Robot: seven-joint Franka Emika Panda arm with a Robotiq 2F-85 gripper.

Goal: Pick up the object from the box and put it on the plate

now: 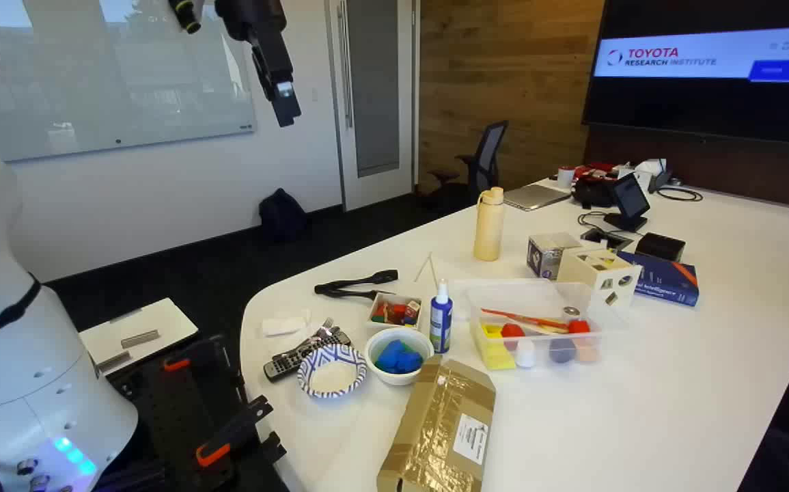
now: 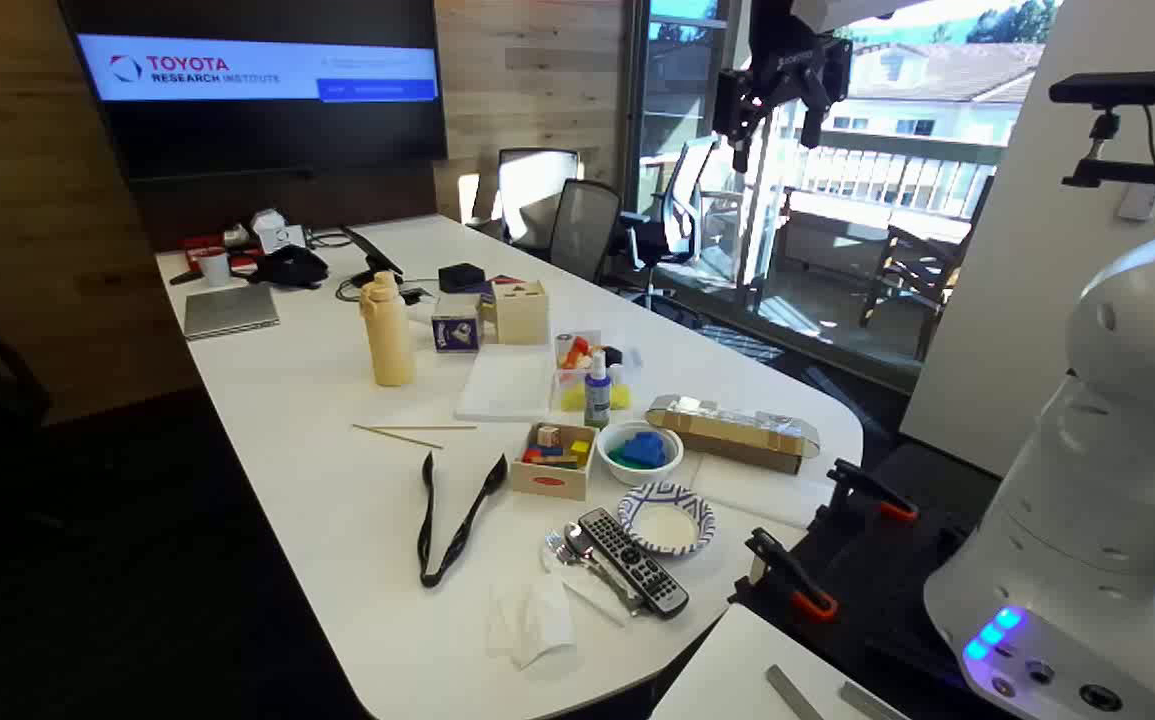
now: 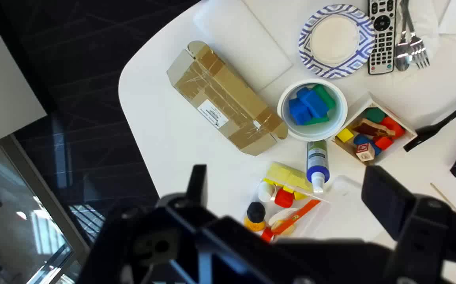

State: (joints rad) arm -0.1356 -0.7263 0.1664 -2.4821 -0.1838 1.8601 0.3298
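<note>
I have the hand [image 2: 776, 150] high above the desk [image 2: 367, 560], its fingers [image 3: 387, 201] spread well apart. Well below the hand sits the patterned plate [image 3: 335, 39], its rim overlapping or just touching the remote [image 3: 381, 51], I can't say which. Below the hand too, mixed blocks [image 3: 383, 142] lie in the wooden box [image 2: 549, 482] beside the white bowl [image 3: 314, 136], and from the wrist a clear tub [image 3: 319, 217] shows between the fingers

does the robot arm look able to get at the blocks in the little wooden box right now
Probably yes: the gripper is open, the wooden box has no lid on, and nothing else covers the blocks in the wrist view. They sit close together, so gripping just one may be tricky.
</note>
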